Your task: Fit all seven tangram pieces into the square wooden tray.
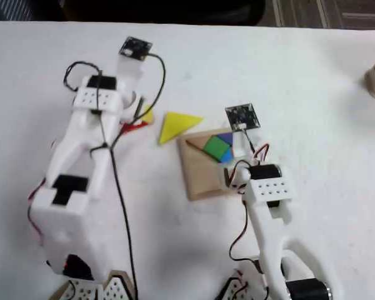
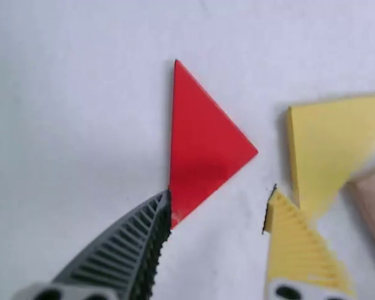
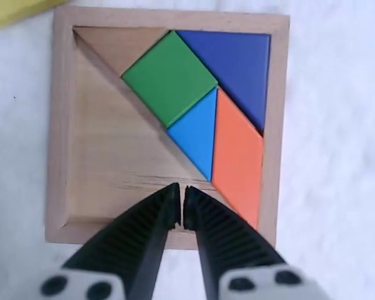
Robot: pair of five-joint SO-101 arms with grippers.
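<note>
**Inspector:** High view, left to right. The left arm stands over the red triangle [image 1: 132, 127], which lies flat on the table [image 1: 300, 75].

**Clerk:** State of the left gripper [image 2: 219, 201]?

**Inspector:** Jaws apart. The grey finger [image 2: 144, 240] touches one corner of the red triangle. The yellow finger [image 2: 297, 240] stands off on the other side, touching nothing. I judge this a straddle ahead of a pinch, with nothing clamped.

**Clerk:** Next along?

**Inspector:** The yellow triangle [image 1: 175, 125], flat on the table between the red triangle and the wooden tray [image 1: 190, 183], with one point just beside the tray's corner. It is loose and, in my judgement, awaiting its turn.

**Clerk:** The tray itself?

**Inspector:** Green square [image 3: 169, 78], dark blue triangle [image 3: 237, 62], light blue triangle [image 3: 197, 131] and orange parallelogram [image 3: 237, 156] sit flush, packed into one half along the diagonal. The other half is bare wood, presumably room for the large triangles.

**Clerk:** Right gripper [image 3: 181, 203]?

**Inspector:** Fingers drawn together but for a sliver, holding nothing, poised over the bare half near the rim. I judge it parked there, clear of the left arm's side. One risk noted: the thin red triangle may slide rather than lift.
</note>
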